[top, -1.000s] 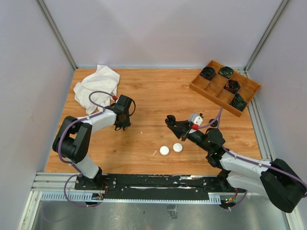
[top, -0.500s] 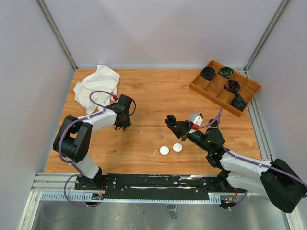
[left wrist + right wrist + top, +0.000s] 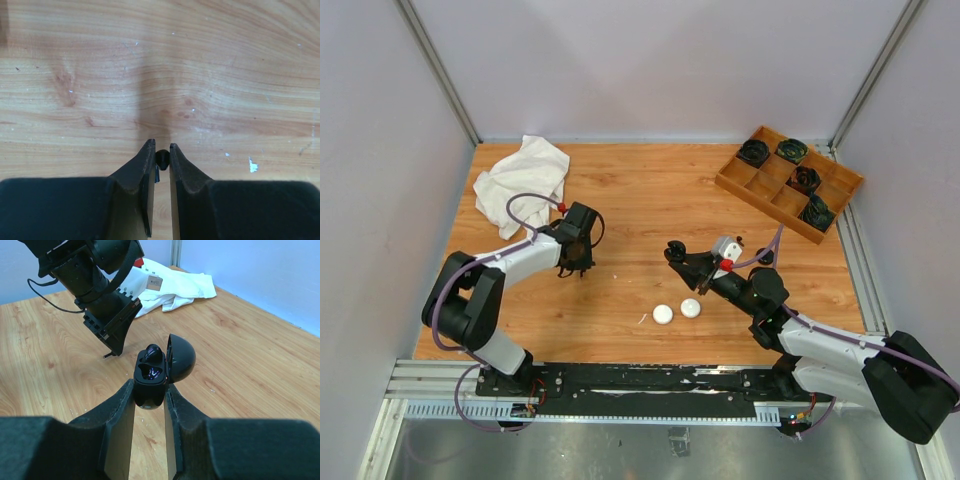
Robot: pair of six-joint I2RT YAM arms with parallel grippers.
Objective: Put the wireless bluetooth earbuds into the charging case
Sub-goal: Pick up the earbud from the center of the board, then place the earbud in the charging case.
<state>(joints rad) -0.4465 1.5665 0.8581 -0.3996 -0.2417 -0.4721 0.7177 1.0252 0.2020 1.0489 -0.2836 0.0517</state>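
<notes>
Black earbud point(image 3: 162, 159) pinched at tips of left gripper point(image 3: 160, 148), narrowed right down, just over the table point(image 3: 210, 75). Charging case point(image 3: 150, 397), lid up, clamped in right gripper point(image 3: 149, 386); seemingly one bud seated inside. Two white cases point(image 3: 663, 314) near.

White cloth point(image 3: 523, 180) far-left; wooden tray point(image 3: 740, 177) far-right — both on table point(image 3: 650, 200)

Cloth point(image 3: 520, 180) at far-left corner of surface point(image 3: 650, 200). Tray point(image 3: 738, 176) at far right, w/ four coiled black cables in separate compartments. Left end effector point(image 3: 161, 150) down at surface, left of centre, earbud point(image 3: 162, 159) btwn its fingers. Right end effector point(image 3: 675, 252) right of centre, charging case point(image 3: 150, 380) btwn its fingers, second earbud point(image 3: 152, 352) inside. Two pucks point(image 3: 663, 314) side by side near front, btwn the arms.
</notes>
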